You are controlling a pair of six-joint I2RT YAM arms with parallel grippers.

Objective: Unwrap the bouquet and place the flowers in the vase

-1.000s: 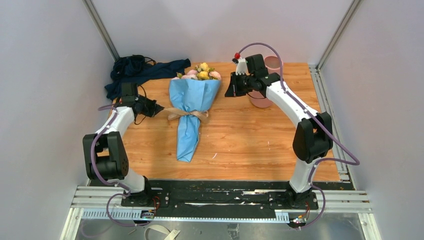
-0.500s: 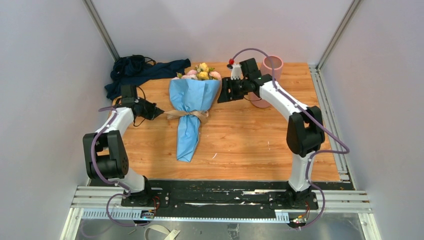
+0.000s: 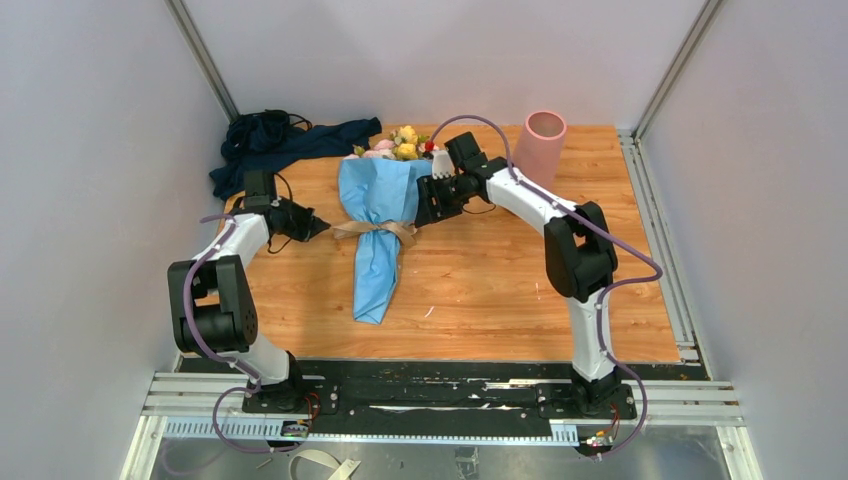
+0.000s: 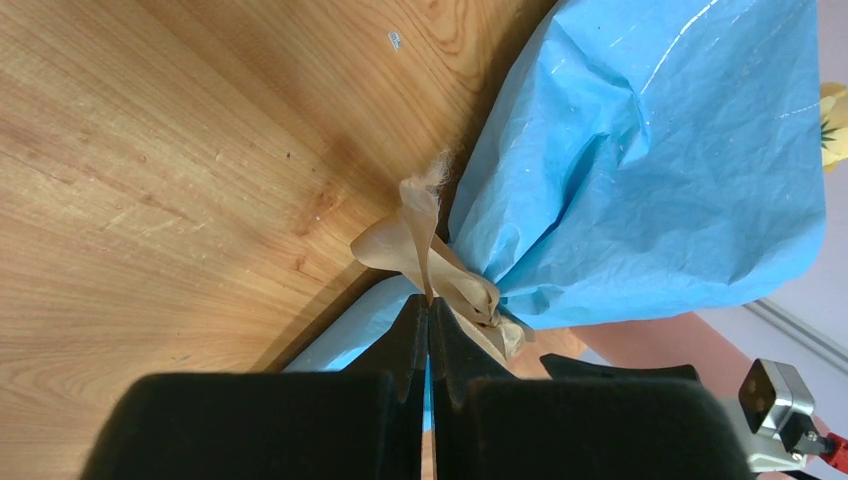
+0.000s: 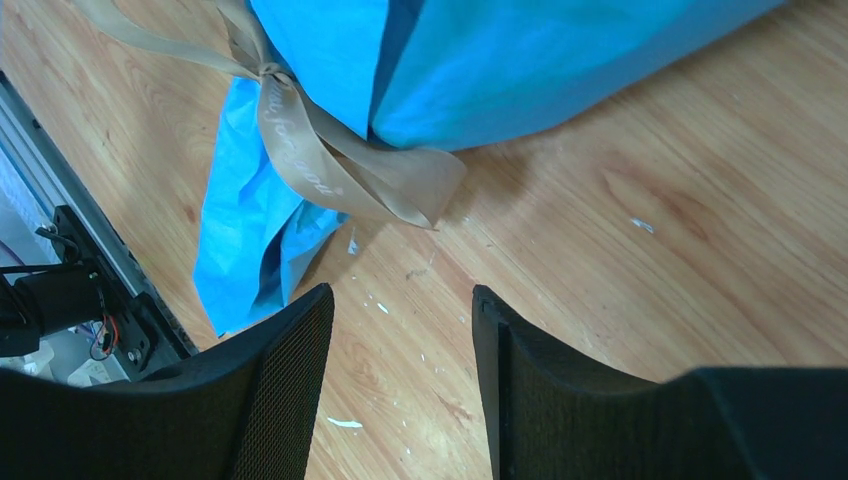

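The bouquet (image 3: 383, 205) lies on the wooden table, wrapped in blue paper (image 4: 650, 160), with pink and yellow flowers (image 3: 402, 145) showing at its far end. A tan ribbon (image 3: 375, 230) is tied round its waist. My left gripper (image 3: 316, 226) sits just left of the bow. In the left wrist view, the left gripper (image 4: 428, 302) is shut on a strand of the ribbon (image 4: 420, 235). My right gripper (image 3: 426, 204) hovers at the wrap's right edge. It stands open (image 5: 400, 330) over bare wood, short of the ribbon's tail (image 5: 330, 170). The pink vase (image 3: 541, 143) stands upright at the back right.
A dark navy cloth heap (image 3: 285, 140) lies at the back left corner. Grey walls and metal frame posts (image 3: 200, 55) close in the table on three sides. A black rail (image 3: 440, 390) carries both arm bases along the near edge.
My right arm has swung left from beside the vase to the bouquet's right edge, and its jaws have gone from shut to open. The left arm has hardly moved.
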